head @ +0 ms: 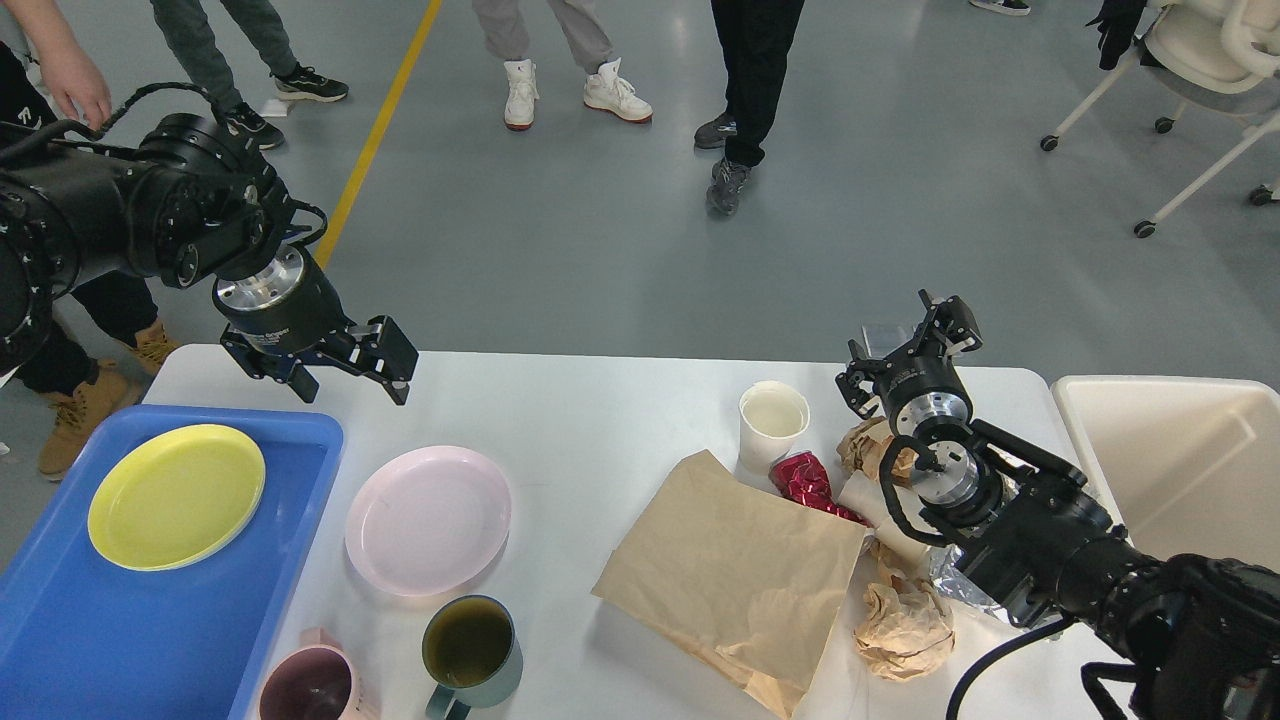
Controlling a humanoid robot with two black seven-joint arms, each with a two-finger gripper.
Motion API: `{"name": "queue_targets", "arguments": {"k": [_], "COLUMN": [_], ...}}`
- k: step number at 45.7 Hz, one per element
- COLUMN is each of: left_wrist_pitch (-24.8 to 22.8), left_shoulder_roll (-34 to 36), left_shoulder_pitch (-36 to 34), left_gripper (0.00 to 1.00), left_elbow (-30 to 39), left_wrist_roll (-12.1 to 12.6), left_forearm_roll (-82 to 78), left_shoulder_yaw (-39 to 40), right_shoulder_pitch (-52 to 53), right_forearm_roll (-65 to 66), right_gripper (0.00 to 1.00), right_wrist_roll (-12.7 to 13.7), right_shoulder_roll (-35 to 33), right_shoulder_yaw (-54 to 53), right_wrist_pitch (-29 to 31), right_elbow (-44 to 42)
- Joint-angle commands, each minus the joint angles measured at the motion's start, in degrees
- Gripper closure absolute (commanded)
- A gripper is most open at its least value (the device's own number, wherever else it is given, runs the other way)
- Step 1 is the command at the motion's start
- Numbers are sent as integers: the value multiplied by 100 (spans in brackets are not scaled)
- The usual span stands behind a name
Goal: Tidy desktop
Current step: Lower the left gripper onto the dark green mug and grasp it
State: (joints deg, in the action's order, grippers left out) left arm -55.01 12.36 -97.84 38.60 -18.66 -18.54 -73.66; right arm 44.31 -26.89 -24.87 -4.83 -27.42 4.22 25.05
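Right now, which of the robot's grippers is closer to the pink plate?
The left. The left gripper hangs open just beyond the pink plate, up and left of it. The right gripper is far off, past the paper cup.

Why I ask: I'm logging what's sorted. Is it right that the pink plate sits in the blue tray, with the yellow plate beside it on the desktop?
Reversed. The head view shows the yellow plate in the blue tray and the pink plate on the desktop.

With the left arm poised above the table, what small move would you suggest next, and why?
Probably lower the left pincer down and toward the pink plate. The pincer is open and empty, hanging just beyond that plate, which lies on the desktop beside the blue tray that already holds a yellow plate.
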Motion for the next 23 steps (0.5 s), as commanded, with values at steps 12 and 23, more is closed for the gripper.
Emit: {"name": "queue_targets", "arguments": {"k": [12, 23], "left_wrist_pitch": [1, 1], "left_shoulder_roll": [-523, -980], "left_shoulder_pitch": [-595, -912], "left_gripper": [4, 4], "left_elbow": [1509, 2354], "left_wrist_roll": [29, 29], "left_forearm_roll": [-88, -88], "left_shoulder_yaw": [-281, -351], "right_shoulder_pitch": [-1, -1], "right_forearm_roll": [0, 0], "right_gripper": [0, 0], "right_wrist_roll": [0, 0], "right_shoulder_roll": [0, 0], "right_shoulder_yaw": [0, 0], "right_wrist_pitch": [0, 0], "right_elbow": [0, 0]}}
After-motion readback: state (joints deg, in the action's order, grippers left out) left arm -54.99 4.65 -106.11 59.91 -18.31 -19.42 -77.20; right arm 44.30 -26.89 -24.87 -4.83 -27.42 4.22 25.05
